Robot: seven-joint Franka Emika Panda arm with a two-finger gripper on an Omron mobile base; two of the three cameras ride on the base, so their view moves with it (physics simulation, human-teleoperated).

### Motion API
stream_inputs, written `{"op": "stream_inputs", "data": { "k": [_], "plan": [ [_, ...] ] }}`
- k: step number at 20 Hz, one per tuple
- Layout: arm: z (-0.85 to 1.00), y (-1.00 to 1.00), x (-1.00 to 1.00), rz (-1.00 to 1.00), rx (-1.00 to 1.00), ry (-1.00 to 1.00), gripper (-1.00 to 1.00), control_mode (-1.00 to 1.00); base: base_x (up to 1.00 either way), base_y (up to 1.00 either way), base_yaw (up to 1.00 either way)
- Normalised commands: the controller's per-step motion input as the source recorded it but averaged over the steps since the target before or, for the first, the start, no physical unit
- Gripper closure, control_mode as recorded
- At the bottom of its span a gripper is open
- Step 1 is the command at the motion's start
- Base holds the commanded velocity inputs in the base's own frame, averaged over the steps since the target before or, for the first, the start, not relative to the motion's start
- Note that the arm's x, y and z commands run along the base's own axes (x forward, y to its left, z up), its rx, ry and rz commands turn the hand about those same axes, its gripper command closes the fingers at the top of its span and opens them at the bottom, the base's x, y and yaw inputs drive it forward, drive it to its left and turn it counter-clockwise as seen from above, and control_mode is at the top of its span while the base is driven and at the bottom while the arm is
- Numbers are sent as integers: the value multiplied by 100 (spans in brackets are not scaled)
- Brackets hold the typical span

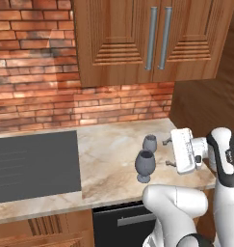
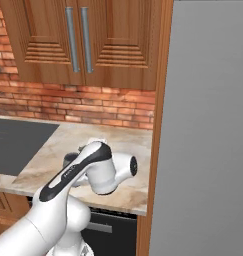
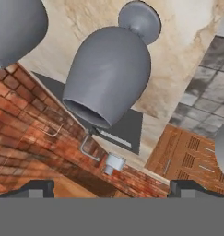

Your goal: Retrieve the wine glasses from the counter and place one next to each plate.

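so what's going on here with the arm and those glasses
The white robot arm has its tool open beside two dark wine glasses standing upright on the stone counter, right of the cooktop. It lines up with the nearer glass but holds nothing yet; both glasses sit on the counter.

Both base views looking forward-down from behind arm, sharing counter (image 1: 109, 159); hand view rolled, sitting close to nearer wine glass (image 3: 109, 76).
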Motion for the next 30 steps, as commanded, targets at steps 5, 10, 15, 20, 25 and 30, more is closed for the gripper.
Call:
{"op": "stream_inputs", "data": {
  "k": [5, 10, 15, 20, 25, 30],
  "plan": [
    [-18, -8, 0, 0, 6, 13, -100, -100, 0, 0, 0],
    [-20, -11, 0, 0, 6, 13, -100, -100, 0, 0, 0],
    [-23, -10, 0, 0, 6, 13, -100, -100, 0, 0, 0],
    [-24, 0, 0, 0, 2, 8, -100, -100, 0, 0, 0],
    [-22, 2, 0, 0, 0, 2, -100, -100, 0, 0, 0],
    [-18, 4, 0, 0, 0, 0, -100, -100, 0, 0, 0]
  ]
}}
